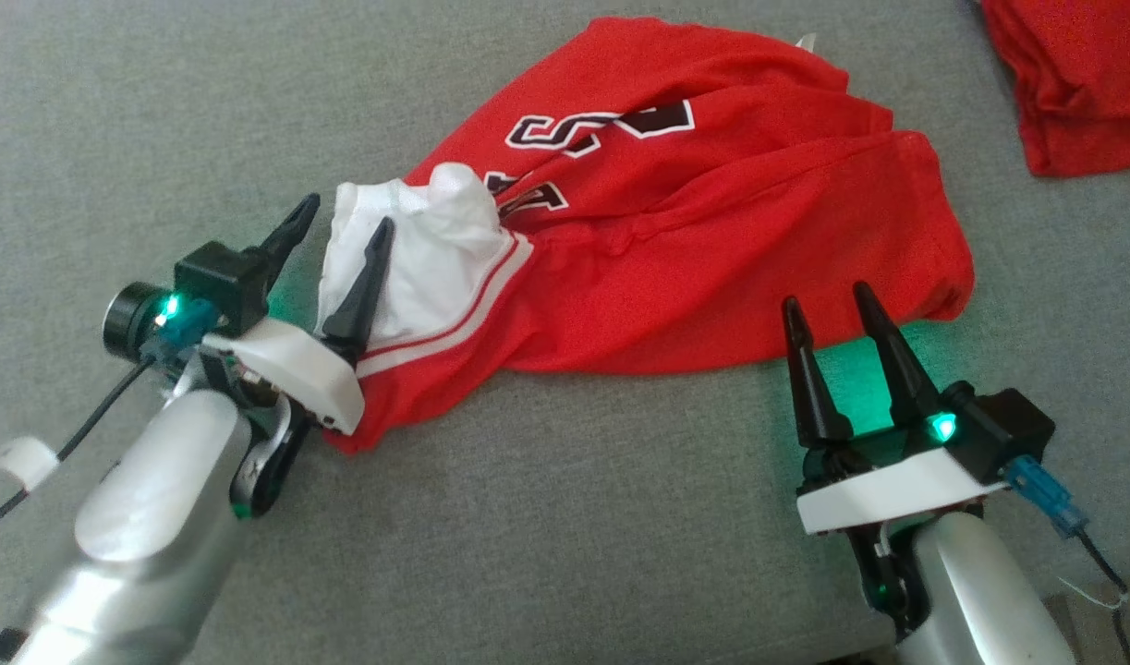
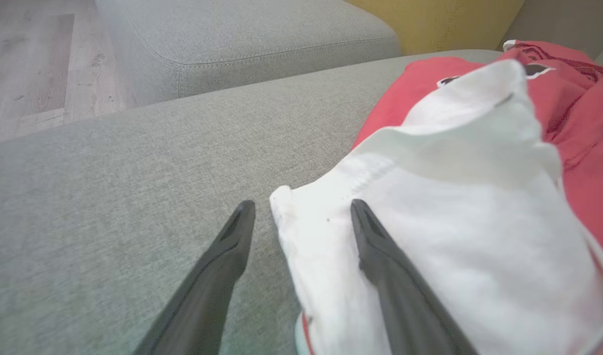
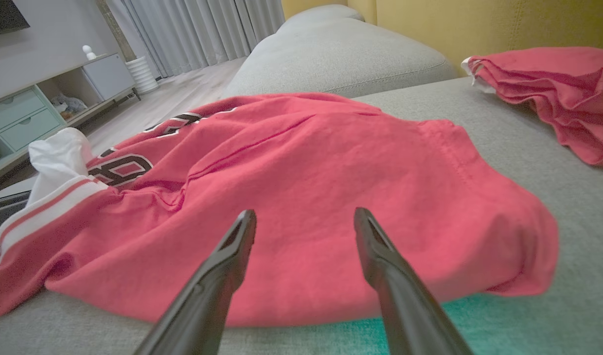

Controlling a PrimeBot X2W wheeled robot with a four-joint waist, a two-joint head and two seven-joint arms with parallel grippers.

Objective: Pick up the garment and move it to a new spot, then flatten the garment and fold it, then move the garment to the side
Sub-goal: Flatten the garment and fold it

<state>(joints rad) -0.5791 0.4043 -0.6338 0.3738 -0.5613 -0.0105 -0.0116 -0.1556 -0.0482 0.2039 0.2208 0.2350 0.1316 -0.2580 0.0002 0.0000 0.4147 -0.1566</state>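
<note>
A red garment [image 1: 712,231] with black and white lettering lies crumpled on the grey sofa cushion [image 1: 546,517]; its white sleeve [image 1: 417,259] with a red stripe sticks out to the left. My left gripper [image 1: 340,216] stands open at that sleeve, one finger [image 2: 380,256] over the white cloth [image 2: 454,207], the other beside it over bare cushion. My right gripper [image 1: 828,300] is open with its fingertips over the garment's near hem [image 3: 331,276], holding nothing. The garment [image 3: 306,162] bulges up in front of its fingers.
Another red garment [image 1: 1082,74] lies at the far right of the cushion, also in the right wrist view [image 3: 552,93]. A second grey cushion [image 2: 242,39] and wooden floor [image 2: 30,64] lie beyond the left edge. A yellow backrest [image 3: 478,24] rises behind.
</note>
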